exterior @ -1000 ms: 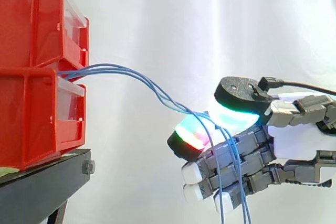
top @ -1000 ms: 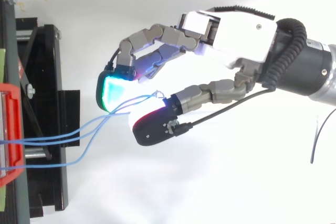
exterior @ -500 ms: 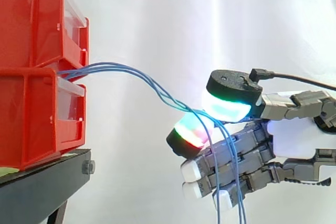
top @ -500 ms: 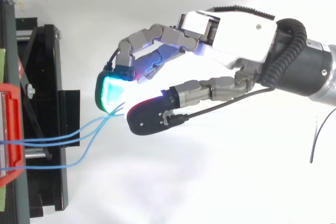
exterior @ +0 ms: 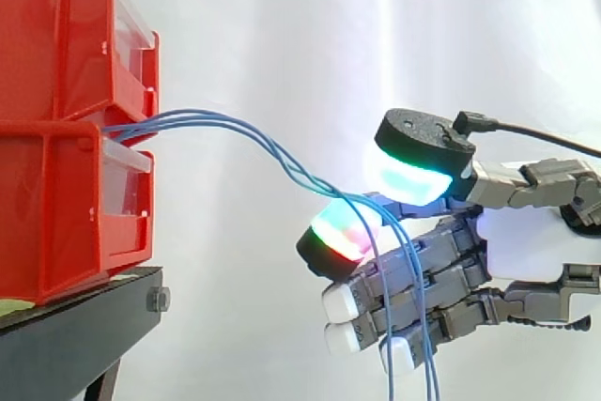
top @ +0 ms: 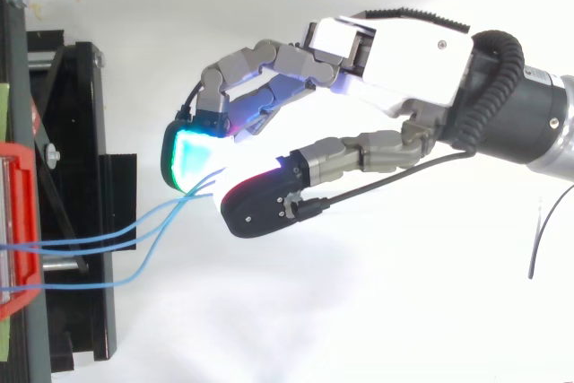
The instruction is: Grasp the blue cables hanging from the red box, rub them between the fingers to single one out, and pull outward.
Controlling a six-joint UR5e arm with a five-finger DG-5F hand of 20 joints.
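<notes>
From red box (exterior: 56, 204), blue cables (exterior: 244, 133) run right into hand (exterior: 526, 249), fingers (exterior: 340, 235) pinching them; outward means rightward.

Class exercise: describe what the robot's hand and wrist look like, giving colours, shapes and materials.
The hand has a white boxy palm and grey segmented fingers. Its fingertips are thick black-backed pads glowing cyan, green and red; others are plain white. The wrist is a black cylinder with a silver end.

A white curtain (exterior: 310, 25) hangs in soft vertical folds behind the hand (exterior: 526, 246), evenly lit. Beyond the fingertips and lower stands a black stand (exterior: 75, 326) with a bolt (exterior: 158, 300). A bright white surface (top: 314, 311) lies beneath the hand.
</notes>
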